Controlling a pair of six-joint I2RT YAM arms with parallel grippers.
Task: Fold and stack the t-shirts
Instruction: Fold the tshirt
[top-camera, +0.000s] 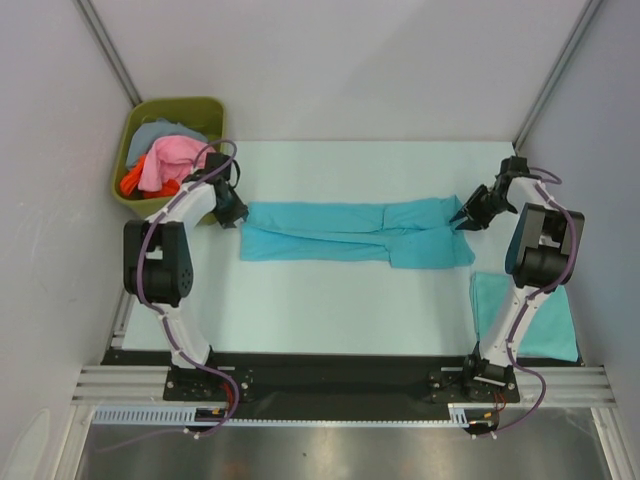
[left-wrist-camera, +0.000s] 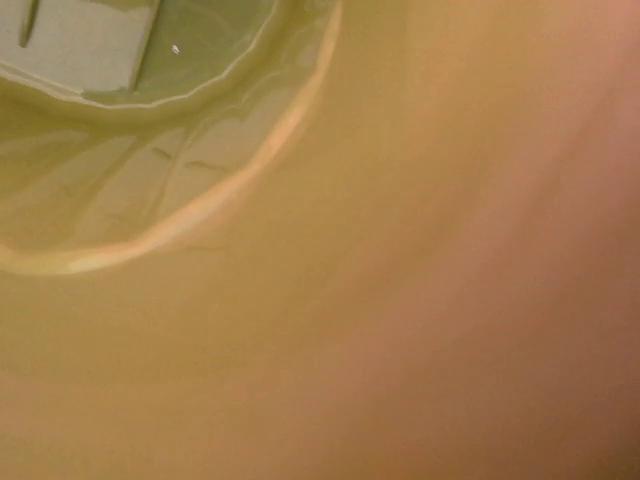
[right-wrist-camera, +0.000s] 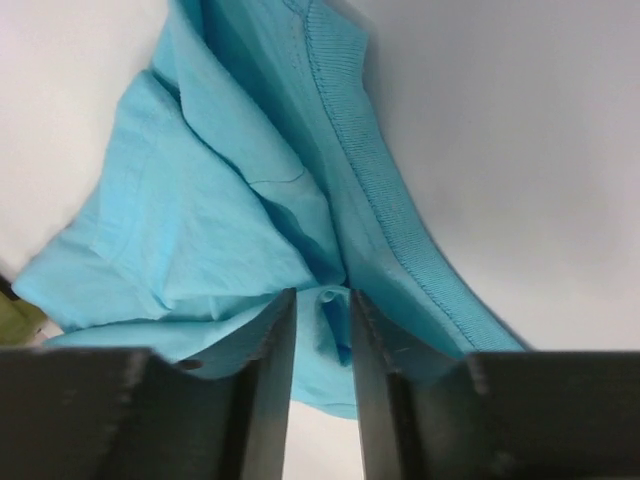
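Note:
One turquoise t-shirt (top-camera: 350, 232) lies across the middle of the table, folded into a long band. My left gripper (top-camera: 238, 218) sits at its left end, close to the bin; the left wrist view shows only blurred olive plastic, so its fingers are hidden. At the shirt's right end is my right gripper (top-camera: 463, 222). In the right wrist view the right gripper (right-wrist-camera: 320, 310) has its jaws a little apart, with a loose curl of the t-shirt (right-wrist-camera: 230, 200) lying between the fingers (right-wrist-camera: 270, 380), not pinched. A second t-shirt (top-camera: 553, 322) lies folded at the near right.
An olive-green bin (top-camera: 135, 120) holding pink, orange and grey clothes (top-camera: 175, 160) stands at the back left, right beside my left arm; its wall (left-wrist-camera: 150, 200) fills the left wrist view. White walls close in the table on three sides.

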